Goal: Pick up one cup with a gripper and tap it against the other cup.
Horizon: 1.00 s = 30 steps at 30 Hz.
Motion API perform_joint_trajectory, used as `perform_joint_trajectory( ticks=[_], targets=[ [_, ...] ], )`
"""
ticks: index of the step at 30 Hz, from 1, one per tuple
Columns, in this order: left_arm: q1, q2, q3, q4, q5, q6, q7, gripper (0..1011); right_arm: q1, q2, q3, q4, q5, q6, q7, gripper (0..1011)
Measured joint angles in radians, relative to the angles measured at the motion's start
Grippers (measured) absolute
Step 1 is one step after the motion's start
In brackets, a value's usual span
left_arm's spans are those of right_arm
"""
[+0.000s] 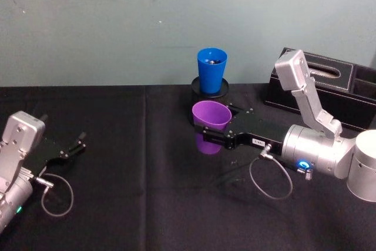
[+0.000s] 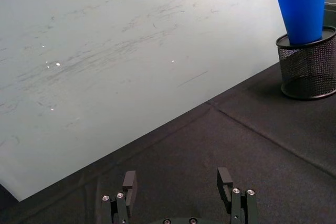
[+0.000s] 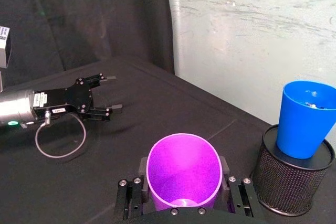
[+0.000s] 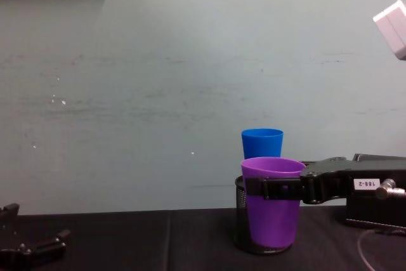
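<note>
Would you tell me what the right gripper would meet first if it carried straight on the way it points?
Probably nothing nearby: the right gripper, shut on the purple cup, points across the table toward the left arm's side; the blue cup stands aside.

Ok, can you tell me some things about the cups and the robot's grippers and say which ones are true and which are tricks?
1. The right gripper is holding the purple cup. True.
2. The blue cup is lying on its side. False: it stands upright in the black mesh holder.
3. The left gripper is holding the blue cup. False: it is open and empty, over the left side of the table.
4. The purple cup is closer to the robot than the blue cup. True.
5. The two cups are touching. False: the right wrist view shows a gap between them.
</note>
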Motion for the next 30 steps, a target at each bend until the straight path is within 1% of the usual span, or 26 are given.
perform_joint_trajectory(
  ticks=[30],
  targets=[
    [0.000, 0.000, 0.000, 0.000, 0.000, 0.000, 0.000, 1000, 0.003, -0.002, 0.002, 0.003, -0.001, 0.001, -0.002, 733]
  ],
)
